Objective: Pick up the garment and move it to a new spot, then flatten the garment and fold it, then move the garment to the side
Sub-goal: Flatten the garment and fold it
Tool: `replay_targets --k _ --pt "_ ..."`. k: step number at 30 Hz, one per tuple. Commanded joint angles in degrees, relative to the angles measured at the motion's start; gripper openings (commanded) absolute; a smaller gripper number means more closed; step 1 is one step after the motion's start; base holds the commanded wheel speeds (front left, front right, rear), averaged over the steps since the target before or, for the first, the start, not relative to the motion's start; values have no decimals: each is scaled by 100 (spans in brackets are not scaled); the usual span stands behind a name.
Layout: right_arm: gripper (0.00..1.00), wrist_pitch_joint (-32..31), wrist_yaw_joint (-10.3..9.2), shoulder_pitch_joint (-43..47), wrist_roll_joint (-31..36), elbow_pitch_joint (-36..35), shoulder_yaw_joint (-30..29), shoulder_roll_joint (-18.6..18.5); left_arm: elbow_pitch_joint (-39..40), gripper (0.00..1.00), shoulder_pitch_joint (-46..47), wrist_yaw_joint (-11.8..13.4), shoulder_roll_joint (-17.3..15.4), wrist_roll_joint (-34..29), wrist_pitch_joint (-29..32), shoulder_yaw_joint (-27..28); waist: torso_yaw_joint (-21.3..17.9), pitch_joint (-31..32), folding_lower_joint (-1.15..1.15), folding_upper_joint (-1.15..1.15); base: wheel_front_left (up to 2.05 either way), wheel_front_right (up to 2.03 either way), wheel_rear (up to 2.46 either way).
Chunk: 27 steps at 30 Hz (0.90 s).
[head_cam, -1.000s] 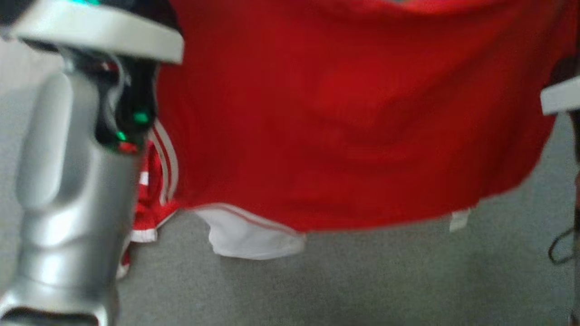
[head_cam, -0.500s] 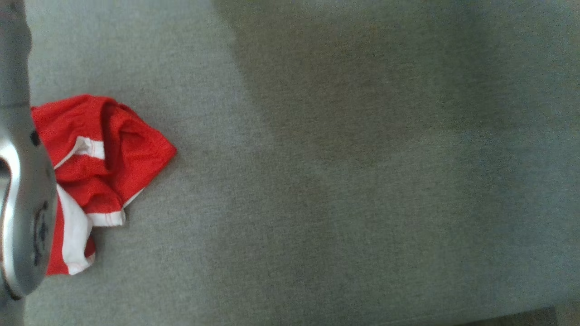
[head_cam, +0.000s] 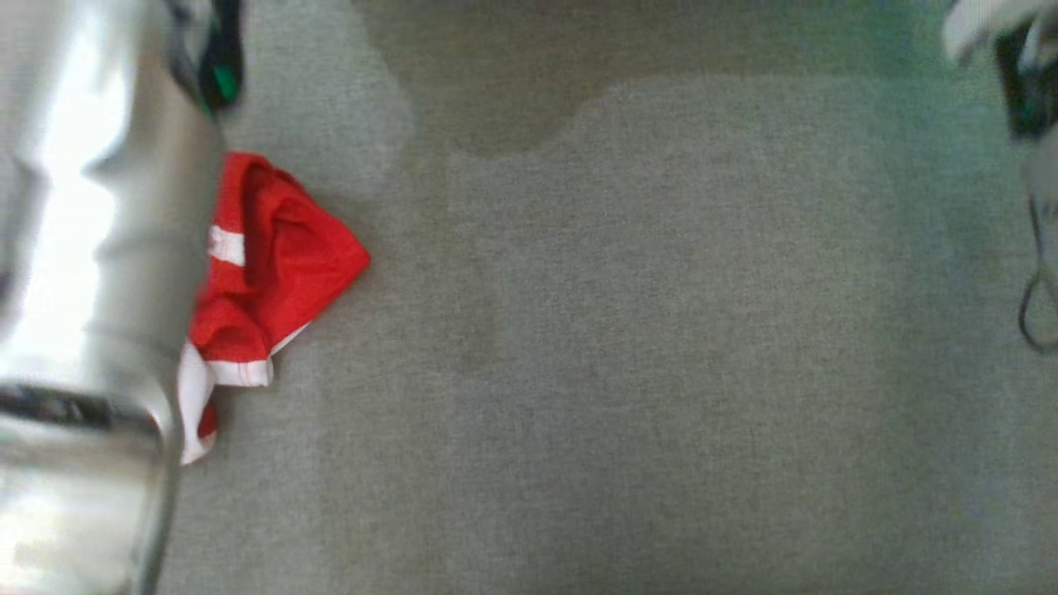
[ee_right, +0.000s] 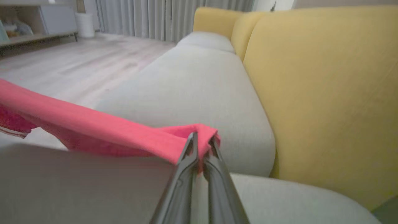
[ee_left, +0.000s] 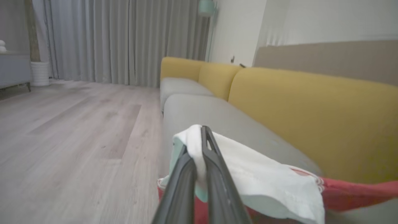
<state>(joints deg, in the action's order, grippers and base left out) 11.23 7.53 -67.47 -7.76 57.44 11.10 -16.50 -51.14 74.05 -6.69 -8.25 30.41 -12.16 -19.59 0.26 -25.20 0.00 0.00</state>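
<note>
My left pincer (ee_left: 199, 143) and right pincer (ee_right: 202, 141) grip the garment (head_cam: 281, 256); it curtained my view a second ago and now stretches above the sofa (ee_right: 199, 87), ready for flattening.

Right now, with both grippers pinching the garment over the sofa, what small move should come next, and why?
Probably lower both grippers together toward the grey seat cushion, keeping them apart. The left gripper is shut on the white edge of the garment, the right gripper on a red edge, so laying it down spread should ease flattening.
</note>
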Motion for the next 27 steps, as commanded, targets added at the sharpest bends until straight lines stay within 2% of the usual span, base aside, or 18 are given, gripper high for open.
replay_targets --k 1,5,8,15,20,27 --pt "0 -94 -4 89 -125 -42 173 -128 127 0 -119 -36 -289 -55 43 -54 75 112 0 0 0 0 0" --pt "0 -404 -4 578 -501 185 778 -437 189 0 -1036 -73 -467 -69 341 -599 153 344 0 0 0 0 0" --pt "0 -685 -4 954 -883 162 1288 -703 553 0 -1676 -77 -714 59 658 -1126 190 561 0 0 0 0 0" --pt "0 -1367 -4 1851 -1927 -360 2306 -1531 2123 0 -2893 -79 -1561 854 1747 -2192 226 1122 0 0 0 0 0" --pt "0 -1865 -4 2458 -2840 -988 2871 -2096 3350 0 -3479 -79 -2156 1334 2500 -2561 212 1470 0 0 0 0 0" --pt "0 -2708 -4 3141 -3990 -1979 3403 -2815 4816 0 -4184 -4 -2802 1816 3481 -2837 122 1838 0 0 0 0 0"
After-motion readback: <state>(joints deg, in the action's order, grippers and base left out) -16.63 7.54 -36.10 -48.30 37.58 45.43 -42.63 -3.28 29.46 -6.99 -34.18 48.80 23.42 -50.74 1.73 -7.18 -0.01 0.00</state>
